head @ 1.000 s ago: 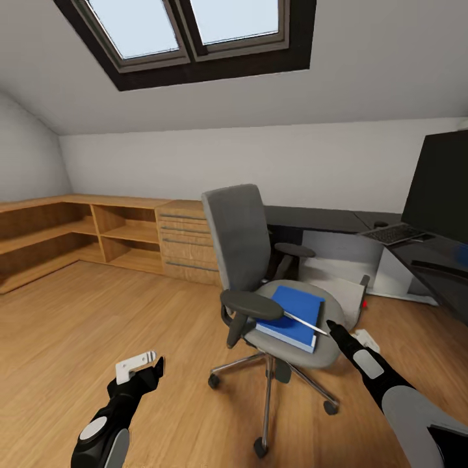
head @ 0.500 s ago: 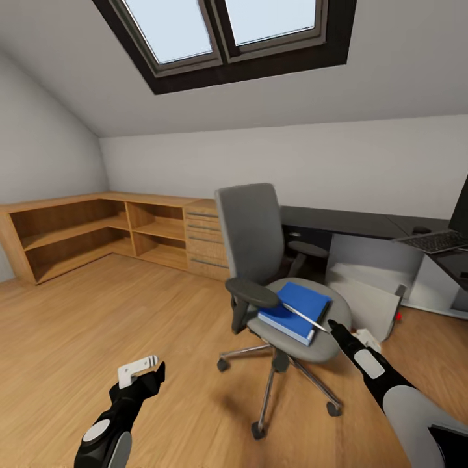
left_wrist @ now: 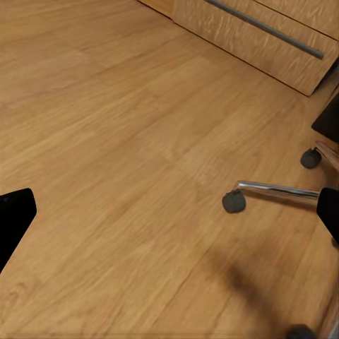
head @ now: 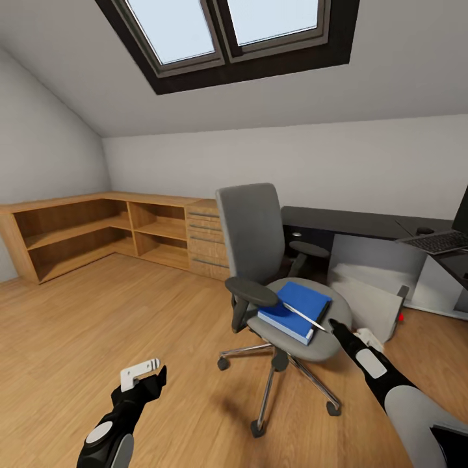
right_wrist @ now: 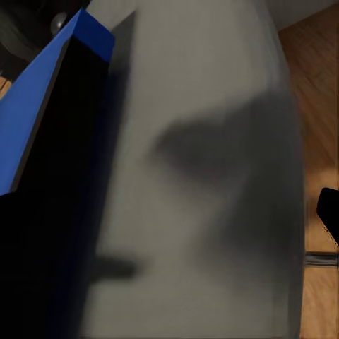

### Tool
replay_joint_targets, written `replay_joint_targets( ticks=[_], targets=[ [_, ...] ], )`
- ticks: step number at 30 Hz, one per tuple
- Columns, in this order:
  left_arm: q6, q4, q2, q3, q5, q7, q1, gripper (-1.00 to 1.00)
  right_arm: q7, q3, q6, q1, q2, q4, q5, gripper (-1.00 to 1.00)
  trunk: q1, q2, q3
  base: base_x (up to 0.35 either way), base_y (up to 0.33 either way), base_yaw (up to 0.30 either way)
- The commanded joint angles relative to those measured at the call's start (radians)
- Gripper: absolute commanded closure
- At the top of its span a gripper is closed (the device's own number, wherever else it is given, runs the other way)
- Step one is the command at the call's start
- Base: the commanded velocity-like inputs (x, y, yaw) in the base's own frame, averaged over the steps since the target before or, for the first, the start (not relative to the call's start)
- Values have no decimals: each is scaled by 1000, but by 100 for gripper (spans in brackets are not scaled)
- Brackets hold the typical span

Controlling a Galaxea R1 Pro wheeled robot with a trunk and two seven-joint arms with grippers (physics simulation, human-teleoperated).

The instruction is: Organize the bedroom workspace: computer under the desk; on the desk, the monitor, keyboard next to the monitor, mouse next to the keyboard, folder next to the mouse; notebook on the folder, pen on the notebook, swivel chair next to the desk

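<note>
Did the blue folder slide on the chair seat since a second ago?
No. The blue folder lies at the same spot on the swivel chair seat, beside the armrest as before. The whole picture shifted because the camera turned.

Monitor (head: 464, 218) & keyboard (head: 443, 242) cut off at head view's right edge.

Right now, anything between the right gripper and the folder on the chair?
Yes, a thin silver rod-like thing. The right gripper sits at the seat's front edge, right beside the folder on the swivel chair. The thin silver rod-like thing lies across the folder's near corner.
</note>
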Motion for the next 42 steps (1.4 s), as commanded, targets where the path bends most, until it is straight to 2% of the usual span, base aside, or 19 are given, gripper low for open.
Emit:
replay_joint_targets(
  ticks=[1, 5, 12, 16, 31, 42],
  targets=[
    [4, -1, 0, 1, 10, 5, -1, -100, 5, -5, 3, -1, -3, 0, -7, -100, 0, 0, -1, 0, 0, 0],
    [4, -1, 0, 1, 10, 5, -1, -100, 5, -5, -3, -1, -21, 0, -7, -100, 0, 0, -1, 0, 0, 0],
    [3, -1, 0, 1, 10, 5, -1, -100, 5, -22, -6, -1, -28, 0, -7, -100, 0, 0, -1, 0, 0, 0],
    [2, -1, 0, 1, 10, 5, -1, -100, 5, -40, -7, -1, -29, 1, -7, -100, 0, 0, -1, 0, 0, 0],
    [2, -1, 0, 1, 10, 5, -1, -100, 7, -43, -8, -1, -26, -1, -8, -100, 0, 0, -1, -3, -3, 0],
    [3, -1, 0, 1, 12, 4, -1, -100, 7, -43, -8, -1, -26, 0, -8, -100, 0, 0, -1, -147, -67, 0]
  ],
)
